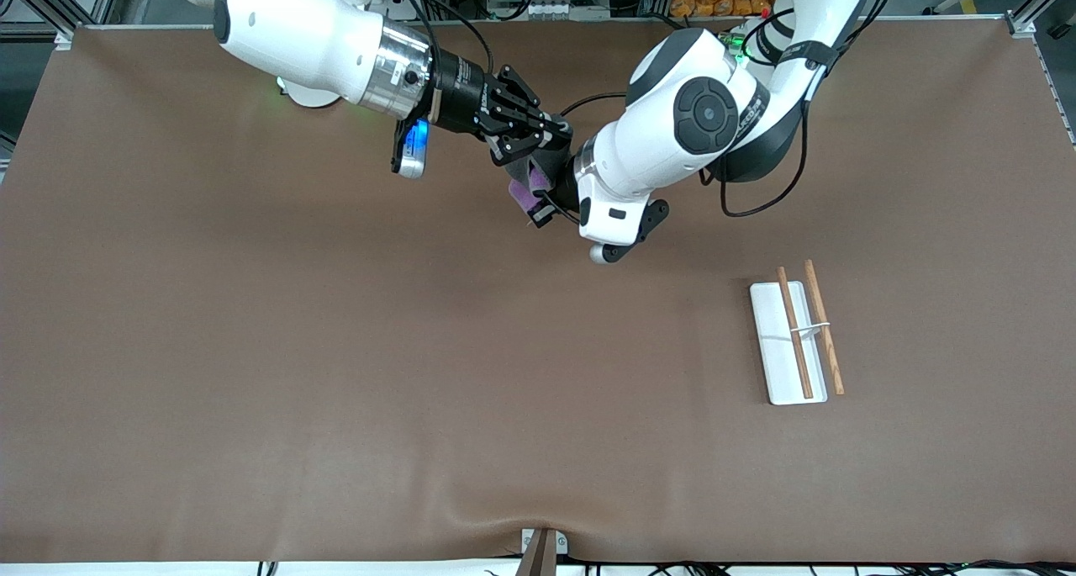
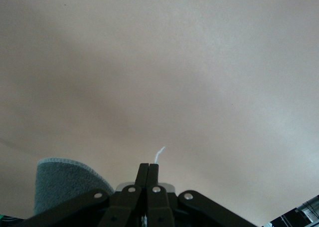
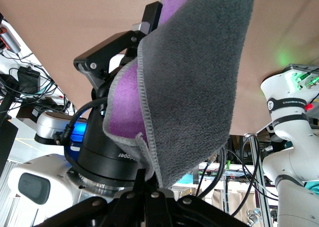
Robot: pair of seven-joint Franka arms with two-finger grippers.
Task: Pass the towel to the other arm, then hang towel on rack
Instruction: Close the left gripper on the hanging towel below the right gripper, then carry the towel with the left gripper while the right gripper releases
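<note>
The towel (image 1: 525, 193), dark grey on one face and purple on the other, hangs in the air between both grippers, over the table's middle near the bases. My right gripper (image 1: 551, 143) is shut on its corner; the right wrist view shows the gripper (image 3: 154, 179) pinching the towel (image 3: 194, 87). My left gripper (image 1: 538, 214) is shut at the towel's edge. In the left wrist view its gripper (image 2: 150, 164) has a white thread at the tips and the towel's grey fold (image 2: 60, 184) beside it. The rack (image 1: 794, 332) lies flat toward the left arm's end.
The brown table (image 1: 336, 349) is bare around the rack. The left gripper (image 3: 149, 15) also shows in the right wrist view, against the towel's purple face. A bracket (image 1: 542, 551) sits at the table's front edge.
</note>
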